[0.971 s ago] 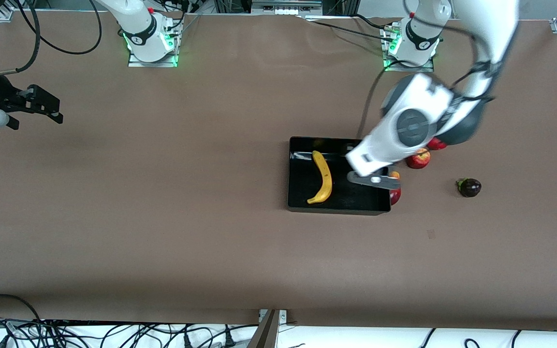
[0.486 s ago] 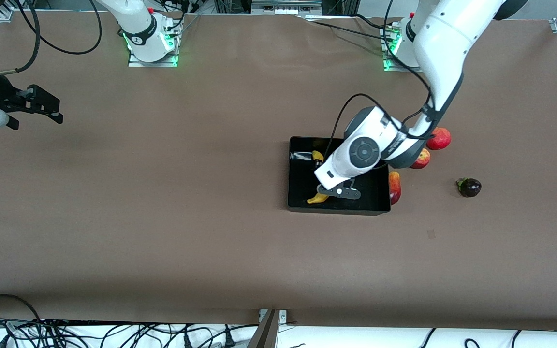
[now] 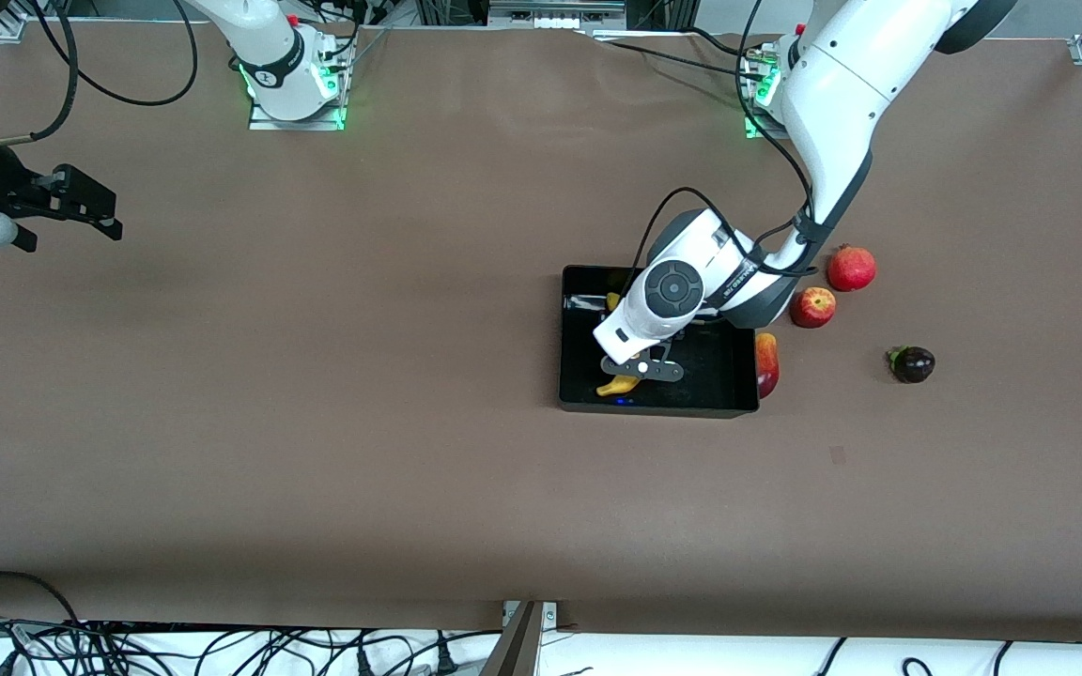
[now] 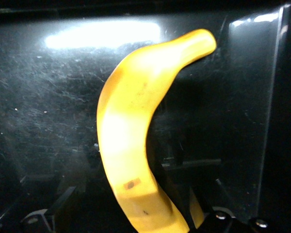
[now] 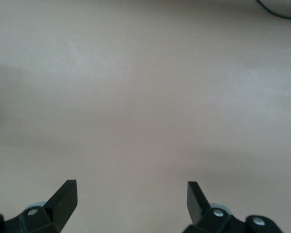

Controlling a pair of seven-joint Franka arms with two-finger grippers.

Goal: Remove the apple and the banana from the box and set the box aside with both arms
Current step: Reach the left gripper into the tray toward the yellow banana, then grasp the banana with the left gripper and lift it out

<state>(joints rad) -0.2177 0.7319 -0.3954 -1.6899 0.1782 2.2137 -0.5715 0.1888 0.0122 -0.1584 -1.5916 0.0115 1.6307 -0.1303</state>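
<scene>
The black tray [image 3: 719, 387] lies mid-table toward the left arm's end, with the yellow banana [image 3: 618, 385] in it. My left gripper [image 3: 640, 368] is low inside the tray, open, with its fingers on either side of the banana [image 4: 131, 145]. The left gripper [image 4: 133, 196] shows no grip on the banana. The mango [image 3: 766, 364] lies against the tray's outer wall. The apple [image 3: 812, 307], the pomegranate [image 3: 852, 268] and the dark purple fruit [image 3: 912, 363] lie on the table nearby. My right gripper [image 3: 81, 205] waits open and empty at the right arm's end of the table [image 5: 131, 187].
Brown table surface [image 3: 363, 422] all round the tray. The arm bases [image 3: 292, 89] stand along the table's edge farthest from the front camera. Cables hang below the table's edge nearest that camera.
My left gripper has swung from over the tray's edge by the mango to over the banana and come down around it. The right arm has not moved.
</scene>
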